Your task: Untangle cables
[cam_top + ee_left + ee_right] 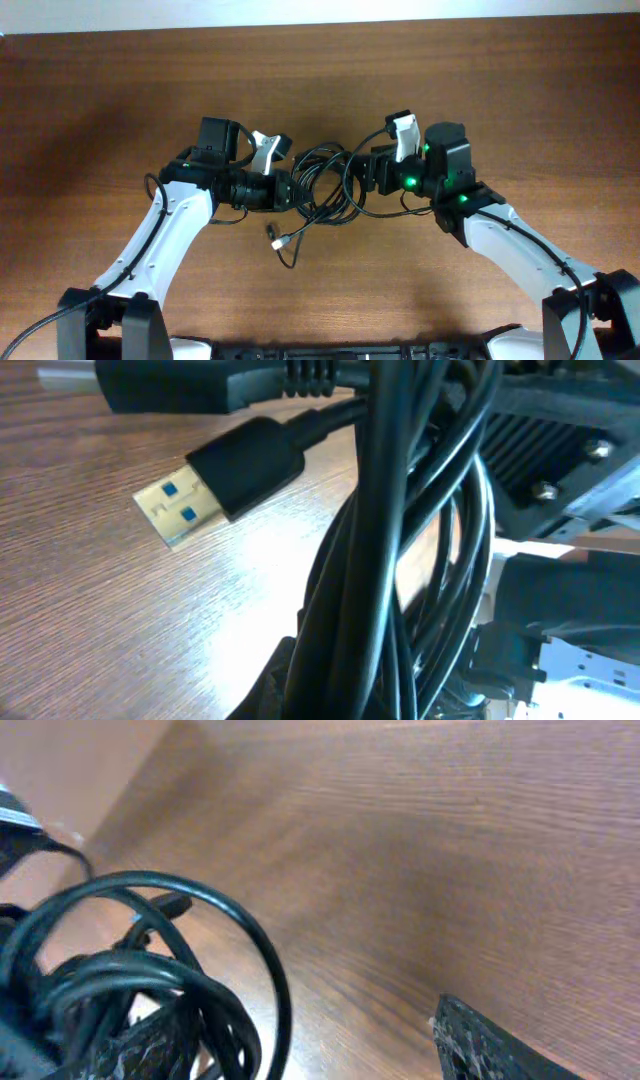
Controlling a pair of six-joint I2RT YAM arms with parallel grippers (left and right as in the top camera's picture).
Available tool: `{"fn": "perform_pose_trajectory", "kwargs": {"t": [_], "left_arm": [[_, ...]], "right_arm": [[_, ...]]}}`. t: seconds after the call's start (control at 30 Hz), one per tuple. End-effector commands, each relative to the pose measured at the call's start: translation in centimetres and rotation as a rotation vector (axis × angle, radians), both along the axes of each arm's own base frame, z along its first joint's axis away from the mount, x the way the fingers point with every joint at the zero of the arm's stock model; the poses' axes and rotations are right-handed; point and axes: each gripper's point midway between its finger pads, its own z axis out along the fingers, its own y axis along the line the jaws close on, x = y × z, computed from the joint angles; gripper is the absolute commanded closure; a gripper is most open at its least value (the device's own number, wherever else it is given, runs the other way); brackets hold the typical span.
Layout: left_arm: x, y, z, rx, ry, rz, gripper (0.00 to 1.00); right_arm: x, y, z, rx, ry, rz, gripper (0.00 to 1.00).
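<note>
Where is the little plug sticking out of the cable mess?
On the table, the left gripper and right gripper flank a tangle of black cables. Below it, toward the robot's base, two strands trail out; the small silvery plug is one of two tips hanging clear.

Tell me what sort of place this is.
Likely a robotics lab bench: wooden table, left gripper and right gripper at a tangle of black cables, one with a USB plug.
</note>
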Motion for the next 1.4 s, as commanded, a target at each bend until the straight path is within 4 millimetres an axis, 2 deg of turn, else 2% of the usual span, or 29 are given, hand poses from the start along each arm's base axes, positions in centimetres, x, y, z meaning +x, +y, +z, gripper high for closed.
{"fn": "perform_pose_trajectory", "kwargs": {"t": [0.0, 0.13, 0.3, 0.4, 0.5, 0.6, 0.63, 0.8, 0.93, 1.03, 1.1, 1.13, 1.23, 1.3, 1.37], "left_arm": [[-1.0, -1.5, 2.0, -0.137, -0.025, -0.085, 1.0], [-1.5, -1.9, 2.8, -0.193, -0.028, -0.114, 1.0], [-2.4, -2.8, 5.0, -0.331, -0.071, -0.195, 1.0], [-2.7, -2.9, 5.6, -0.366, -0.075, -0.21, 1.0], [-3.2, -3.1, 6.4, -0.419, -0.093, -0.24, 1.0], [-3.6, -3.2, 7.5, -0.483, -0.118, -0.27, 1.0], [-3.7, -3.2, 7.7, -0.497, -0.127, -0.278, 1.0], [-3.6, -3.2, 7.7, -0.497, -0.127, -0.278, 1.0], [-3.2, -3.0, 7.3, -0.474, -0.139, -0.264, 1.0], [-2.0, -2.0, 5.8, -0.375, -0.155, -0.214, 1.0], [-1.4, -1.4, 5.2, -0.337, -0.17, -0.191, 1.0], [-1.1, -1.3, 5.2, -0.332, -0.185, -0.189, 1.0], [-0.5, -1.2, 5.2, -0.324, -0.227, -0.19, 1.0], [-0.2, -1.3, 5.4, -0.326, -0.241, -0.187, 1.0], [-0.1, -1.3, 5.4, -0.327, -0.241, -0.185, 1.0]], "right_arm": [[0.8, -0.3, 0.1, -0.086, -0.064, -0.055, 0.28], [1.6, -0.3, 1.1, -0.078, -0.121, -0.079, 0.27], [2.4, 0.1, 2.9, -0.044, -0.196, -0.079, 0.11], [3.2, -0.9, 2.8, -0.074, -0.21, -0.142, 0.1], [4.7, -4.3, 1.8, -0.162, -0.195, -0.3, 0.1], [5.3, -6.9, 1.1, -0.186, -0.164, -0.361, 0.1], [5.5, -8.4, 0.7, -0.197, -0.143, -0.393, 0.1], [5.6, -13.4, -1.0, -0.236, -0.053, -0.499, 0.1], [5.4, -15.5, -1.7, -0.238, -0.009, -0.534, 0.1], [5.1, -14.7, -1.6, -0.179, 0.006, -0.47, 0.08], [4.1, -11.9, -0.8, -0.066, 0.017, -0.32, 0.0], [3.3, -10.3, -0.1, 0.0, 0.024, -0.229, 0.0], [1.4, -7.5, 1.2, 0.12, 0.042, -0.055, 0.01], [-0.6, -5.5, 2.7, 0.225, 0.054, 0.1, 0.01], [-1.8, -4.3, 3.2, 0.267, 0.068, 0.173, 0.01]]}}
